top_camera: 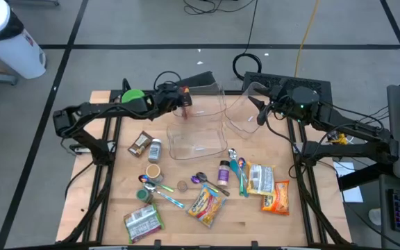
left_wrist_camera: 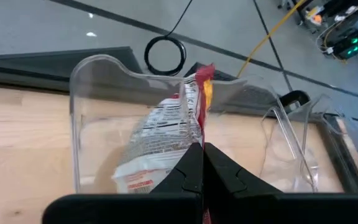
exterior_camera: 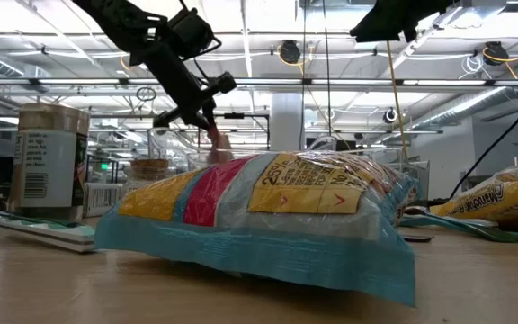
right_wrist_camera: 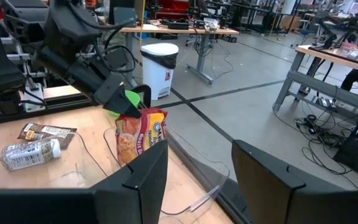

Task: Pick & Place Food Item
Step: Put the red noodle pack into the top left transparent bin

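Holding snack packet (left_wrist_camera: pixel 166 134) clamped in left gripper (left_wrist_camera: pixel 202 163) above clear bin (top_camera: pixel 198 144) near tabletop's far edge; next: lower, release. Right gripper (right_wrist_camera: pixel 197 168) apart, idle.

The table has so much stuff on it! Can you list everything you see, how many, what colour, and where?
Clear plastic bin: one, see-through, back middle of the wooden table.
Clear lid: one, see-through, right of the bin.
Noodle packet: one, red and orange, hanging over the bin.
Snack bags: four, yellow-orange, pale yellow, green-white, along the front.
Brown wrapper: one, left of the bin.
Small bottle: one, whitish, beside the wrapper.
Purple jar: one, front of the bin.
Spoons: several, blue and purple, middle front.
Green disc: one, back left.
Left tool: shut on the noodle packet.
Right tool: fingers apart, holding nothing, near the lid.
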{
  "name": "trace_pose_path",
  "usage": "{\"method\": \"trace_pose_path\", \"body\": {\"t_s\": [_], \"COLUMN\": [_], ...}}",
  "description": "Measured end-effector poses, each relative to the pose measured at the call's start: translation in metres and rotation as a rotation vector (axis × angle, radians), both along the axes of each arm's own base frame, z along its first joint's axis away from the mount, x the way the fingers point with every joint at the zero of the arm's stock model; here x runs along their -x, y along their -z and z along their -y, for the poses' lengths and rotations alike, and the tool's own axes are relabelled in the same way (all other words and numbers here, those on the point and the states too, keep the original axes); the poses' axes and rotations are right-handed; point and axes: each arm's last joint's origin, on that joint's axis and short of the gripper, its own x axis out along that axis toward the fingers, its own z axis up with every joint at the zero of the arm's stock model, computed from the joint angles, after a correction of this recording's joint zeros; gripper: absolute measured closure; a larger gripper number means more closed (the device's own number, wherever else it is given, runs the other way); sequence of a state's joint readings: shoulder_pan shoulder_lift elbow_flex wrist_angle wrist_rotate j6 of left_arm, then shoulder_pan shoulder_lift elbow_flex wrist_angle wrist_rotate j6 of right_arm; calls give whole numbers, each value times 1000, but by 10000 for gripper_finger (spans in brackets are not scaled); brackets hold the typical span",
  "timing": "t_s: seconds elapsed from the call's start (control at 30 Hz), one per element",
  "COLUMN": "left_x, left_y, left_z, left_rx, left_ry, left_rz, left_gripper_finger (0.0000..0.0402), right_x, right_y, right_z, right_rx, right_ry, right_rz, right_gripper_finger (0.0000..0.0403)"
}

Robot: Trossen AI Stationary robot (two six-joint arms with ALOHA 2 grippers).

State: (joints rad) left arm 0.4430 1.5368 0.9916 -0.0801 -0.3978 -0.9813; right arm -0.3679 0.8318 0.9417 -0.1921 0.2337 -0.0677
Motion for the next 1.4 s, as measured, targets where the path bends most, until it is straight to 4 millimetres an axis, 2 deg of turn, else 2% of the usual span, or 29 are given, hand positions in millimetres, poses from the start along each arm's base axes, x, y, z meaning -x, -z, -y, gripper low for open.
{"method": "trace_pose_path", "body": {"t_s": [0.87, 1.4], "left_x": [-1, 4], "left_y": [26, 30], "left_z": [-7, -7], "left_rx": [85, 106], "left_ry": [-12, -56], "left_rz": [-105, -145], "left_gripper_finger": [401, 395], "right_x": [3, 3], "right_y": [0, 0], "right_z": [8, 8], "right_rx": [17, 16], "right_ry": [41, 42], "right_rz": [-15, -14], "right_gripper_finger": [232, 232]}}
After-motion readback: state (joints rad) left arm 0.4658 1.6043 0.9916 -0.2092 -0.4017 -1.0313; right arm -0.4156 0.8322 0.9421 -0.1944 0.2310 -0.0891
